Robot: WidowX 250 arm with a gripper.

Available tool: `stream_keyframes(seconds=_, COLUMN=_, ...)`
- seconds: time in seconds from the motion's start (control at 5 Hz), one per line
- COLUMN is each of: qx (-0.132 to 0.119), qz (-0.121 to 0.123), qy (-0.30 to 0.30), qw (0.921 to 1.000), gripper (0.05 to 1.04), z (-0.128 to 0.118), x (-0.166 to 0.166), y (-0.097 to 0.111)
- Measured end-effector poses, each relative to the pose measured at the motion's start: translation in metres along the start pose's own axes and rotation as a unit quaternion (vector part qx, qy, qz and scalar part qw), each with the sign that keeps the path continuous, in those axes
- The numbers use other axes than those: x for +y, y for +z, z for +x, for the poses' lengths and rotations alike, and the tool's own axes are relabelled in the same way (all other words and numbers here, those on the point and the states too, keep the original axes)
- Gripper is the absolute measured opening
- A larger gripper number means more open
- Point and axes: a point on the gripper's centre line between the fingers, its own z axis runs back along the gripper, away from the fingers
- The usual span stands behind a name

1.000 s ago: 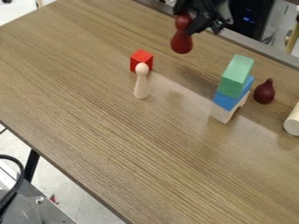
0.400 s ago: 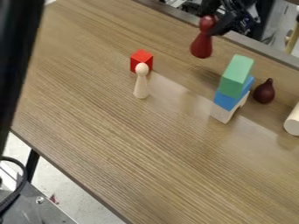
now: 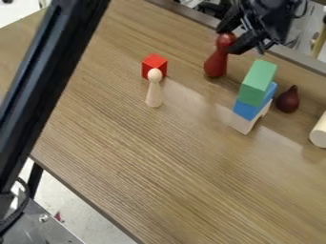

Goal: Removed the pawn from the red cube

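At the top right of the camera view, my gripper (image 3: 228, 42) is shut on the head of the dark red pawn (image 3: 216, 62). The pawn hangs slightly tilted, its base low over the table or touching it; I cannot tell which. To its left, the red cube (image 3: 155, 66) rests on the table with nothing on top. A pale wooden pawn (image 3: 154, 90) stands upright just in front of the cube and overlaps its lower part.
Right of centre, a green block (image 3: 258, 81) tops a blue block (image 3: 246, 109) and a pale arch block (image 3: 242, 125). Beyond stand a dark red pear-shaped piece (image 3: 288, 100) and a pale cylinder (image 3: 320, 132). A black arm link (image 3: 47, 81) crosses the left side.
The gripper has carried the dark red pawn rightward, away from the red cube, and then lower. The black arm link has swung in over the left side. The table pieces stayed put.
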Motion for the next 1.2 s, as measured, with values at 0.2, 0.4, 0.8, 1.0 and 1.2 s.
stream_keyframes(seconds=0.2, qx=0.001, qz=-0.005, qy=-0.002, qw=1.0, gripper=0.604, z=0.002, x=-0.001, y=0.0)
stream_keyframes(seconds=0.4, qx=0.003, qz=-0.019, qy=0.008, qw=0.9998, gripper=0.901, z=-0.001, x=0.003, y=0.003)
stream_keyframes(seconds=0.8, qx=0.003, qz=-0.047, qy=0.029, qw=0.9985, gripper=1.0, z=-0.01, x=0.02, y=0.001)
stream_keyframes(seconds=1.0, qx=-0.031, qz=-0.079, qy=0.077, qw=0.9934, gripper=1.001, z=-0.037, x=0.051, y=0.024)
stream_keyframes(seconds=1.2, qx=0.0, qz=-0.164, qy=0.134, qw=0.9773, gripper=1.001, z=-0.078, x=0.087, y=0.012)
